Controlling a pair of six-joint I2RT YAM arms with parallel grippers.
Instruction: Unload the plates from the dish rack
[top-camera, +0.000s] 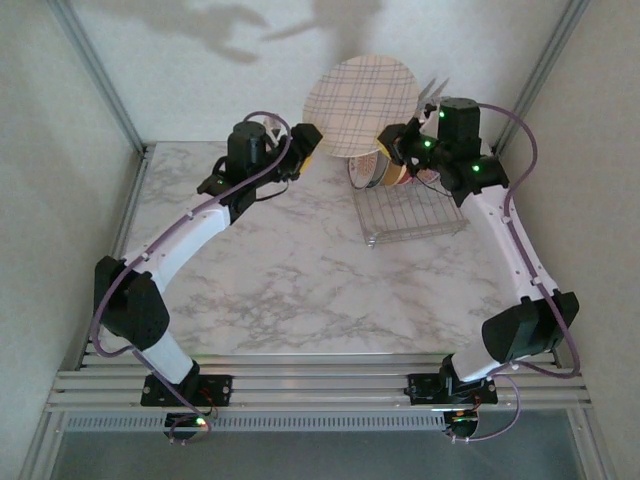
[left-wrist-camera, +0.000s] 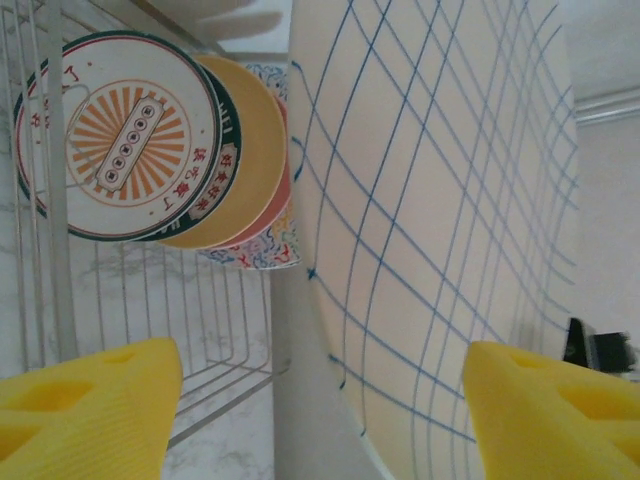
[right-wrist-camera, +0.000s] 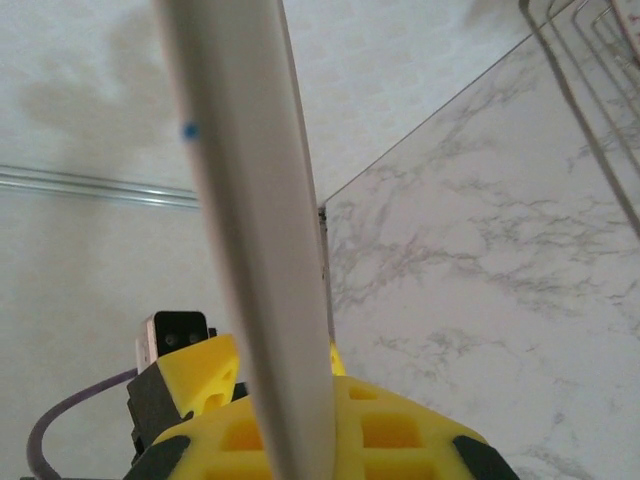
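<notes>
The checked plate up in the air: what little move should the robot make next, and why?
Probably close the left claw on the grid-lined plate. Its yellow fingers stand open on either side of the plate's rim, while the right claw is shut on the rim too, so this looks like a handover.

The cream plate (top-camera: 358, 105) carries blue grid lines. The sunburst plate (left-wrist-camera: 115, 150) is white, orange-rayed, dark-green-rimmed; the yellow plate (left-wrist-camera: 255, 140) plain. The table (top-camera: 280, 280) is grey-veined white marble.

White marble-look table (top-camera: 300, 290) w/ grey veins, plain off-white walls (top-camera: 60, 120) on 3 sides. Alu rails (top-camera: 320, 385) at near edge; shadows (top-camera: 228, 35) on back wall.
</notes>
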